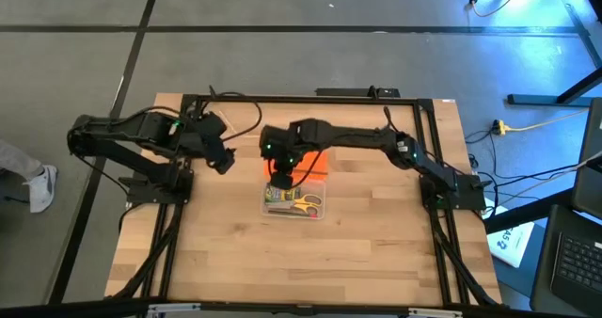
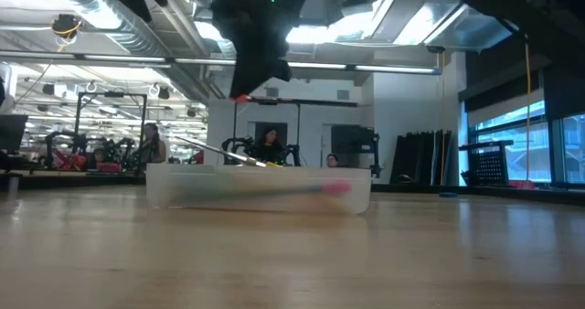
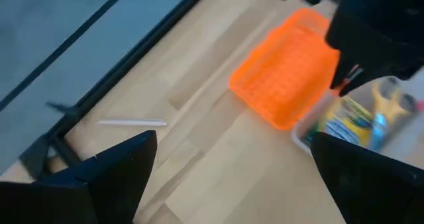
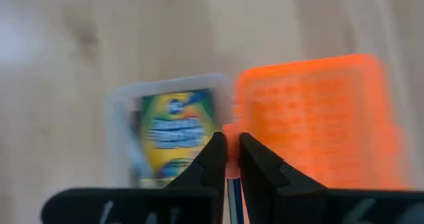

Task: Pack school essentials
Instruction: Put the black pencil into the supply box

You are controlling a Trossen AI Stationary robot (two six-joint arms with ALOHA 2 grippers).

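A clear box point(image 1: 293, 203) stands mid-table, holding a green-yellow crayon box point(image 4: 174, 132) and yellow-handled scissors point(image 1: 307, 204). In the low view the scissors' blades stick up out of the box and something pink point(image 2: 336, 188) lies inside. The orange lid point(image 1: 308, 164) lies flat on the table against the box's far side. My right gripper point(image 1: 282, 179) hovers above the box's far edge, shut on a thin red-tipped pen point(image 4: 230, 166). My left gripper point(image 1: 224, 161) hangs open above the table to the left of the lid, holding nothing. My right gripper pinches the thin pen between its two fingers. The red end point(image 4: 230, 163) pokes out just past the fingertips, and the shaft point(image 4: 233, 197) runs back along the gap between them. The fingers slant steeply down from above. The pen hangs clear over the box, red end point(image 2: 239, 98) lowest.
A thin white stick point(image 3: 132, 122) lies on the bare wood left of the lid. The black frame rails point(image 1: 282, 100) border the table's far and side edges. Open tabletop lies in front of the box.
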